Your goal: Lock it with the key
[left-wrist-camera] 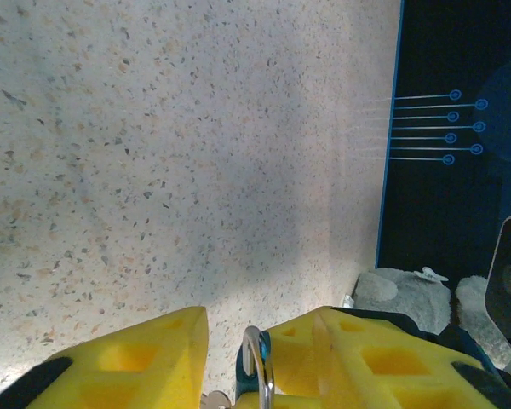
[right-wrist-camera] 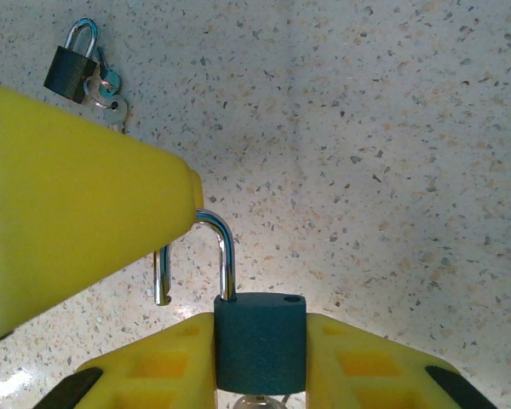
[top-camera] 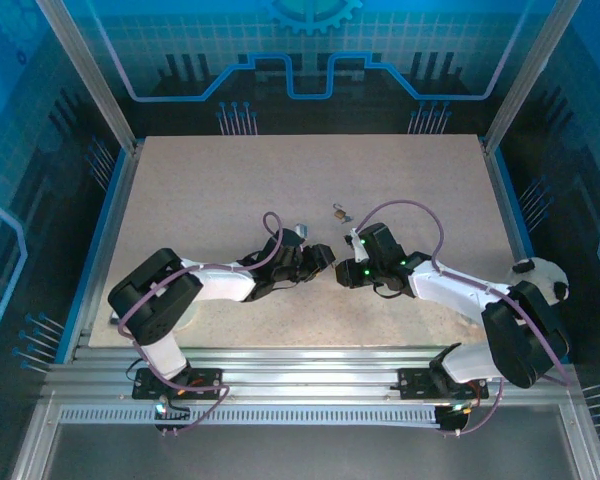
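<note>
My right gripper (right-wrist-camera: 260, 320) is shut on the dark body of a padlock (right-wrist-camera: 260, 341), which stands upright between its yellow fingers. The steel shackle (right-wrist-camera: 226, 256) is unlatched and swung left, its free end hanging clear of the body. A silvery key (right-wrist-camera: 260, 400) peeks out under the body. My left gripper (left-wrist-camera: 260, 328) faces it, with the shackle (left-wrist-camera: 260, 362) between its jaws. The shackle lies against the right finger (left-wrist-camera: 366, 349), with a gap to the left one. One left finger (right-wrist-camera: 77, 204) covers the shackle's top. Both grippers (top-camera: 325, 258) (top-camera: 346, 272) meet mid-table.
A second small padlock (right-wrist-camera: 68, 70) with a key ring (right-wrist-camera: 106, 85) lies on the speckled table (top-camera: 280, 170), just beyond the grippers (top-camera: 340, 213). The table's blue right edge (left-wrist-camera: 387, 170) and a dark wall run along the left wrist view.
</note>
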`<action>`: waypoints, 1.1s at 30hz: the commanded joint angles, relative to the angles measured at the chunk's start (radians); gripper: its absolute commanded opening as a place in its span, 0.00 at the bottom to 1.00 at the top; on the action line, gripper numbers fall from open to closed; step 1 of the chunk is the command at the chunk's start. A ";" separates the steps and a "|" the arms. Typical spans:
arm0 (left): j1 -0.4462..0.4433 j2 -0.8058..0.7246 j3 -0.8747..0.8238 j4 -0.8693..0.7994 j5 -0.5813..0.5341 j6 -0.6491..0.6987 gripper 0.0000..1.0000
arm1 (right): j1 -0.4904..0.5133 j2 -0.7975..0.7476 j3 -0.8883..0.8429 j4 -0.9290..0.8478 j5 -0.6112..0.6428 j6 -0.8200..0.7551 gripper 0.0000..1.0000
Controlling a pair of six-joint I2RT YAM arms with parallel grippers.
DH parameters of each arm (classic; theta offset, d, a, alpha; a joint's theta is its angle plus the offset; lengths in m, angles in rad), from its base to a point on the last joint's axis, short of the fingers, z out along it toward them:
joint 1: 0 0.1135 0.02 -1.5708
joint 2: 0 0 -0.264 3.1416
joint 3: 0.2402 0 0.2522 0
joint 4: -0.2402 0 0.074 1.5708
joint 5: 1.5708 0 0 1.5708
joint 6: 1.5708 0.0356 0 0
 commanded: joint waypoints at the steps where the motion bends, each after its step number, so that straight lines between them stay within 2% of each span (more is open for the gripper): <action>1: -0.008 0.017 0.027 0.027 0.028 -0.018 0.34 | 0.016 -0.013 -0.012 0.018 -0.021 0.003 0.26; 33: -0.009 0.040 0.020 0.051 0.040 -0.025 0.15 | 0.017 -0.023 -0.016 0.017 -0.015 0.002 0.25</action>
